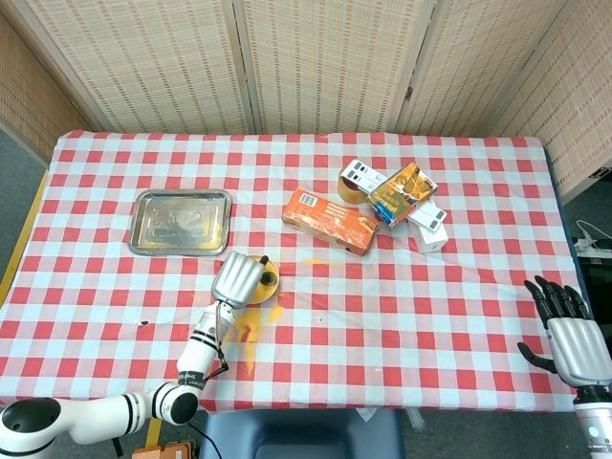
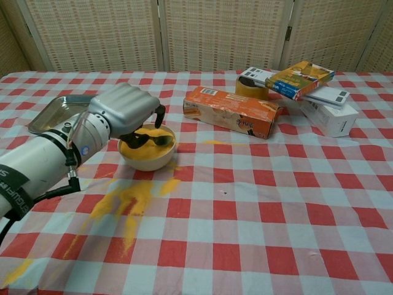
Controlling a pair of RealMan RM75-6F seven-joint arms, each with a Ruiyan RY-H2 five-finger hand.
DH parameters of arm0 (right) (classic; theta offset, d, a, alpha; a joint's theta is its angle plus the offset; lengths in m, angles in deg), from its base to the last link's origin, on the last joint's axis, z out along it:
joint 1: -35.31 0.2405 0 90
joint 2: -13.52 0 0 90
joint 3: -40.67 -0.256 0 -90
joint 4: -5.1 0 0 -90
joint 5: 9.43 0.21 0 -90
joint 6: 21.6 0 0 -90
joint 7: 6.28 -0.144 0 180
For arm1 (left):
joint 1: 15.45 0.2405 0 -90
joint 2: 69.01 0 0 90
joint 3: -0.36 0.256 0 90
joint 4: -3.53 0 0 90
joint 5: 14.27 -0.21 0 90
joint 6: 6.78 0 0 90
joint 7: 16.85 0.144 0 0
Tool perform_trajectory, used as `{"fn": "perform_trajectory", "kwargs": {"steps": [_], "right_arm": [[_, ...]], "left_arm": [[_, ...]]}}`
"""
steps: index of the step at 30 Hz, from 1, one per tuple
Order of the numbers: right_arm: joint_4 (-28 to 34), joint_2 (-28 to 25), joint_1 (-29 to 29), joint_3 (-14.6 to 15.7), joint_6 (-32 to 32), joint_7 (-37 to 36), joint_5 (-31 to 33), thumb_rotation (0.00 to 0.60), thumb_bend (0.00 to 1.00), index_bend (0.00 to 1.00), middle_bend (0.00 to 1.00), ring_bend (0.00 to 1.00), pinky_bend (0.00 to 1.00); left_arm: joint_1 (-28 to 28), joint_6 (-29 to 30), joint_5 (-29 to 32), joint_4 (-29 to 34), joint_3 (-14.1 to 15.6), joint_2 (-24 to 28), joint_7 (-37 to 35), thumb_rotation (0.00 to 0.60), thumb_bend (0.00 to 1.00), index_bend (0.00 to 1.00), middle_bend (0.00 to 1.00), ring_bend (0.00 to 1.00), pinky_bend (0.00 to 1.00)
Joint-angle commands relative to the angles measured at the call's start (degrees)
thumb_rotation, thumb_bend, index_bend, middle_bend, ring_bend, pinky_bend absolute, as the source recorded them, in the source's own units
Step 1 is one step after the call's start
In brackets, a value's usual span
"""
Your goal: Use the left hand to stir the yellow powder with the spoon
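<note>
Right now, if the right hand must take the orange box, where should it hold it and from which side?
Grip the orange box across its narrow width near the middle, coming from above. It lies flat and long on the table, and its front long side is free. The tape roll sits close behind its right end, so I would avoid that end.

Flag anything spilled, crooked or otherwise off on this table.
Yellow powder is spilled across the cloth in front of the bowl, trailing toward the table's near-left edge, with a smaller smear by the orange box. The boxes at the back right are heaped crookedly over a tape roll.
</note>
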Motion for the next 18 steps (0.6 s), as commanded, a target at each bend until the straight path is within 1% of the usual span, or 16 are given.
{"fn": "perform_trajectory", "kwargs": {"steps": [1,6,11,15,18], "right_arm": [[0.13,-0.06,-0.12,0.02,0.32,0.06,-0.23,0.6,0.15,0.0,0.0,0.0,0.0],[0.16,0.07,-0.11,0.13,0.29,0.3,-0.4,0.6,0.15,0.0,0.0,0.0,0.0],[0.29,0.12,-0.04,0.29,0.11,0.41,-0.63,0.6,0.15,0.0,0.0,0.0,0.0],[0.47,0.0,-0.29,0.21,0.8,0.52,-0.82,0.6,0.15,0.0,0.0,0.0,0.0],[0.53,0.01,-0.29,0.18,0.79,0.61,-0.72,0.6,0.15,0.0,0.0,0.0,0.0]], "left_arm": [[-0.08,0.21,0.36,-0.04,0.32,0.3,-0.22,0.6,0.45,0.38,1.0,1.0,1.0],[0.32,1.77,-0.38,1.0,0.98,1.82,-2.1,0.6,0.45,0.38,1.0,1.0,1.0],[0.95,3.24,-1.66,2.44,1.23,5.13,-4.05,0.6,0.45,0.43,1.0,1.0,1.0],[1.41,1.89,0.65,3.16,1.09,8.27,-4.92,0.6,0.45,0.44,1.0,1.0,1.0],[1.38,0.57,1.99,3.19,1.36,9.59,-5.78,0.6,0.45,0.44,1.0,1.0,1.0]]}}
